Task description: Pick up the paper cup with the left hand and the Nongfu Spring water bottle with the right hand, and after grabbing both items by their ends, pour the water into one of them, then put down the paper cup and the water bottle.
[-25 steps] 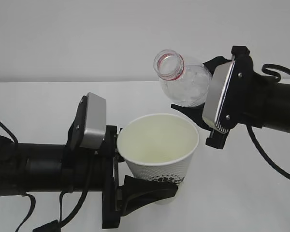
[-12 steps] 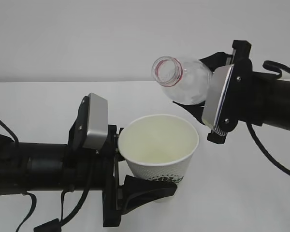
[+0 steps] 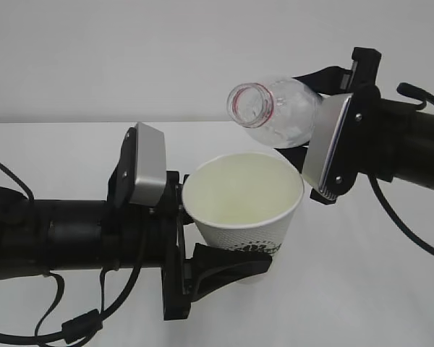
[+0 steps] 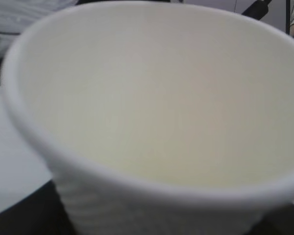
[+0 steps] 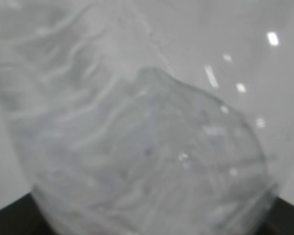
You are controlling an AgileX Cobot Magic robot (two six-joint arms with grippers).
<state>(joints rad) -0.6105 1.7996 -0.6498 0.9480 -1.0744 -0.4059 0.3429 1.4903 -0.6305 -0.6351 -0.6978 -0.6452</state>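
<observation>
Pouring stage: the left hand (image 3: 202, 253) grips the paper cup (image 3: 242, 210); the right hand (image 3: 304, 119) grips the tilted Nongfu Spring water bottle (image 3: 275, 116). No stream is visible; pouring probably calls for further tilt, mouth over cup.

left pincer (image 3: 224, 264): gripping, level | right pincer (image 3: 304, 108): gripping, raised, tilted

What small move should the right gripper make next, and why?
Probably tip the bottle further: its open mouth sits above the paper cup, no stream shows, and the cup, held in the left gripper, looks empty.
</observation>
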